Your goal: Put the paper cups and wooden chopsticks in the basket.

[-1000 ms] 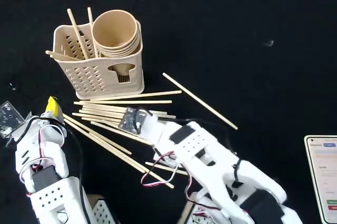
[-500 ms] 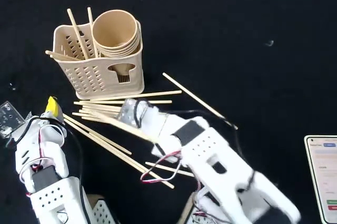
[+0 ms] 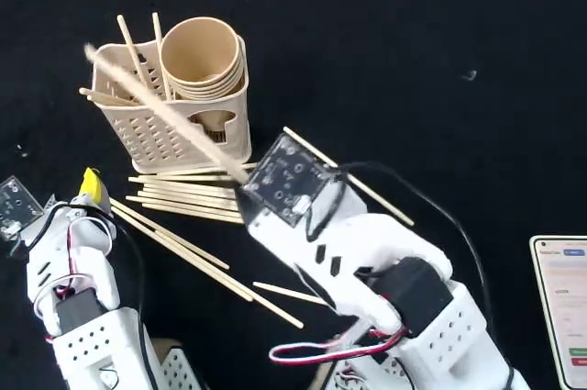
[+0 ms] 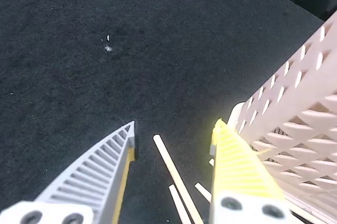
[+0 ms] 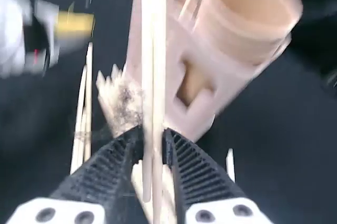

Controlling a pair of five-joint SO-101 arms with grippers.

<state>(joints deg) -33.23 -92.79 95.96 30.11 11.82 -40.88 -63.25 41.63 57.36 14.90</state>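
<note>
Since a second ago the right arm has lifted off the pile on the table and swung up toward the basket (image 3: 174,138), bringing two wooden chopsticks (image 3: 165,113) with it. The right gripper (image 5: 152,130) is closed almost fully, its two black jaws pinching those sticks near their lower ends. The sticks slant up across the front of the basket, their far tips near the basket's upper left corner in the high view. Stacked paper cups (image 3: 197,46) sit upright in the basket's right compartment, and a few standing chopsticks (image 3: 138,61) lean in the left one. More loose chopsticks (image 3: 188,193) lie fanned on the black table (image 3: 413,69) just in front of the basket, with another lying apart to the right. The left gripper (image 4: 175,125) sits low beside the basket's corner, jaws spread wide and holding nothing, with the end of a loose stick lying between them.
</note>
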